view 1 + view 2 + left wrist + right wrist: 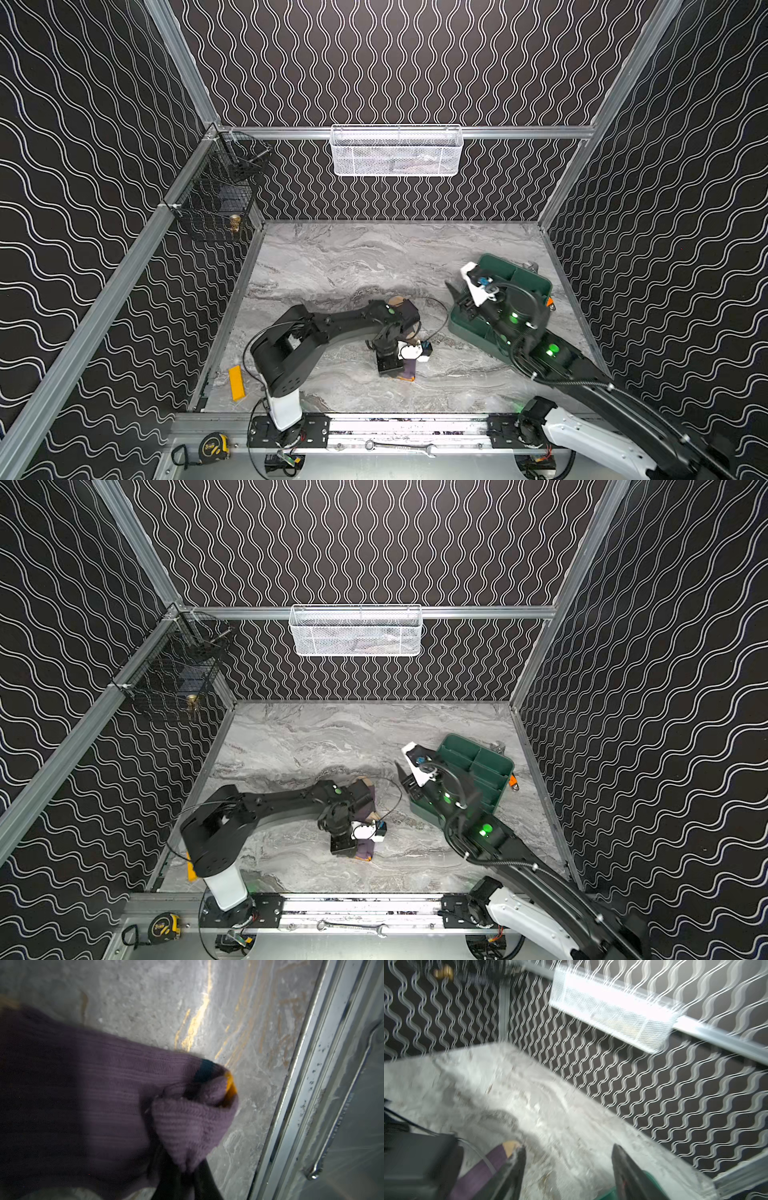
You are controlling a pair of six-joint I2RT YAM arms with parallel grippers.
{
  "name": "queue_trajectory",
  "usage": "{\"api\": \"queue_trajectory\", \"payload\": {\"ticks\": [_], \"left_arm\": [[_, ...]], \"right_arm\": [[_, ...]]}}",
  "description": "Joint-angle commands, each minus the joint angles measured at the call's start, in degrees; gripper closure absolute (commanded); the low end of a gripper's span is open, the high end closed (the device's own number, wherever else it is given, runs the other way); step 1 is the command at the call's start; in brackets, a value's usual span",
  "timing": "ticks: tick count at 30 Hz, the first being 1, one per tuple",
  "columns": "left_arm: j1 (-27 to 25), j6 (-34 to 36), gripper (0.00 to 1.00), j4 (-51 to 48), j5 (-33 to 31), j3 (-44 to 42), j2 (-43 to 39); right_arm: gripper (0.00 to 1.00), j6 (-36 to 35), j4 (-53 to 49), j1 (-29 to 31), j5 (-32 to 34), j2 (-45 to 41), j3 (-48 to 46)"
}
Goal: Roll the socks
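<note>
Tape measure [214,446]: black and yellow, on the metal ledge in front of the table's [353,266] front edge, at its left end.

Wire basket [216,195]: black, hung on the left wall rail above the table's back left corner.

Block [237,382]: yellow, flat, at the front left corner.

Left arm [316,328]: black, reaching from the front edge toward the table's middle, wrist bent down.

Left gripper [182,1176]: low over the table, between the middle and the front edge. Jaws clenched on the sock's bunched cuff end, seen close in the left wrist view.

Sock [409,370]: purple, ribbed, with navy and orange stripes by the cuff. Lies near the table's middle, running back to front beneath the left wrist. Peach toe [397,300] shows behind the arm in both top views. Cuff end lies toward the front edge, folded over on itself.

Mesh basket [395,151]: white, on the back wall rail, about centre. Contents too dim to tell.

Wrench [409,448]: on the ledge, right of centre.

Right gripper [569,1159]: raised over the tray's left edge. Jaws released and well apart, bare table between them. The right wrist view is blurred.

Tray [536,274]: green, divided into compartments, near the table's right edge, partly covered by the right arm [552,353]
</note>
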Motion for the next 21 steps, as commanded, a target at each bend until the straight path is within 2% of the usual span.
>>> {"api": "queue_trajectory", "payload": {"ticks": [1, 2, 4, 5, 7, 10, 15, 21], "left_arm": [[1.6, -2.0, 0.91, -4.3, 6.5, 2.7, 4.1], [1.8, -2.0, 0.91, -5.0, 6.7, 3.6, 5.4], [2.3, -2.7, 0.91, -5.5, 6.4, 5.4, 8.0], [2.6, -2.9, 0.91, -5.5, 6.5, 5.9, 8.8], [3.1, -3.5, 0.91, -5.1, 6.5, 6.8, 10.5], [4.1, -3.7, 0.91, -4.9, 6.7, 7.5, 12.0], [5.1, -3.7, 0.9, -4.2, 6.9, 7.4, 12.8], [5.2, -3.5, 0.9, -4.1, 7.0, 7.3, 13.9]], "right_arm": [[0.43, -7.3, -3.7, 0.4, -11.4, -6.0, -2.7], [0.44, -9.6, -6.2, 1.3, -14.0, -7.0, -3.4], [0.47, -13.1, -12.6, 6.1, -12.8, -6.5, -3.9], [0.47, -14.9, -15.4, 9.4, -10.2, -5.2, -3.9], [0.46, -18.5, -19.2, 19.3, -0.6, -0.8, -4.6], [0.46, -21.2, -20.9, 30.7, 9.6, 7.8, -5.5], [0.47, -19.1, -18.0, 37.5, 12.8, 21.9, -6.4], [0.46, -18.7, -8.4, 38.2, 11.7, 34.1, -7.0]]}}
